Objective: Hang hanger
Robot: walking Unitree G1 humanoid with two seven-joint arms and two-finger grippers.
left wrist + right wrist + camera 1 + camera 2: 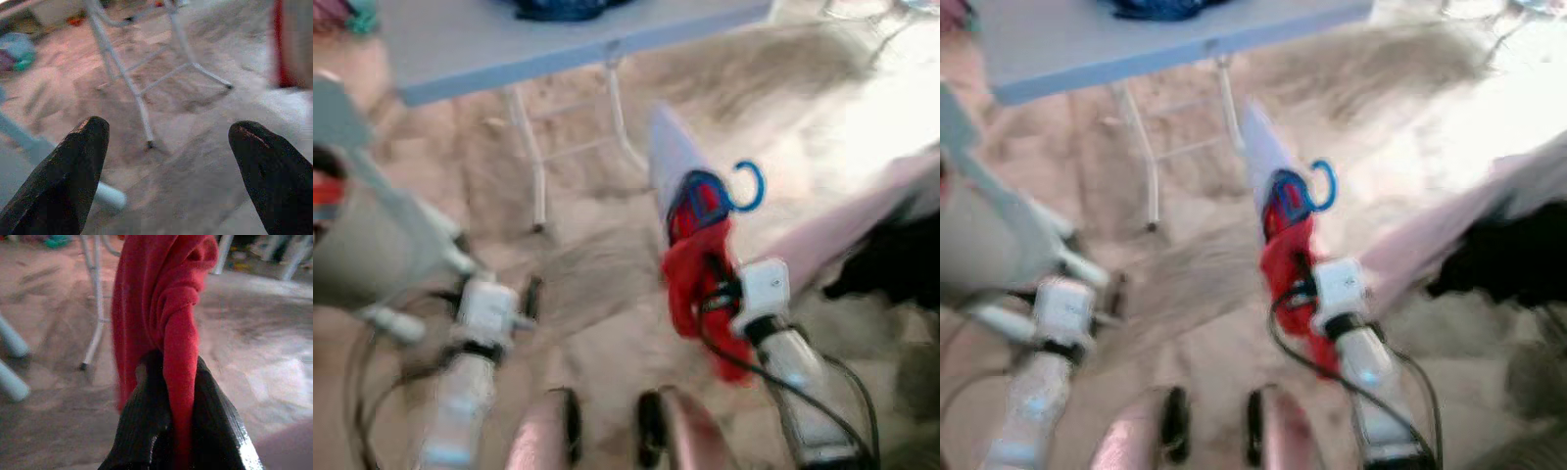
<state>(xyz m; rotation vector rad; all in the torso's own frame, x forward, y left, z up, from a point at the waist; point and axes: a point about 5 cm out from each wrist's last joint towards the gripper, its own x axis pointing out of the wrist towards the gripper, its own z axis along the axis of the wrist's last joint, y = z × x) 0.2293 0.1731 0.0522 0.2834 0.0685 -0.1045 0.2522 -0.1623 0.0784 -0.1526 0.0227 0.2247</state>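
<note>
A blue hanger, its hook (749, 186) curling to the right, carries a red garment (690, 274) that hangs above the floor in front of me. My right gripper (720, 289) is shut on the red cloth; the right wrist view shows the cloth (166, 308) pinched between the two black fingers (142, 431). A pale strip (671, 157) sticks up behind the hanger; blur hides what it is. My left gripper (530, 299) is low on the left, open and holding nothing, its fingertips (88, 142) wide apart over the floor.
A grey-blue folding table (509, 49) on white legs (533, 166) stands ahead, with a dark blue bundle (558, 8) on it. A pale slanted surface (862, 215) and a black shape (901, 255) lie to the right. A grey blurred object (362, 235) is at left. Tan floor lies between.
</note>
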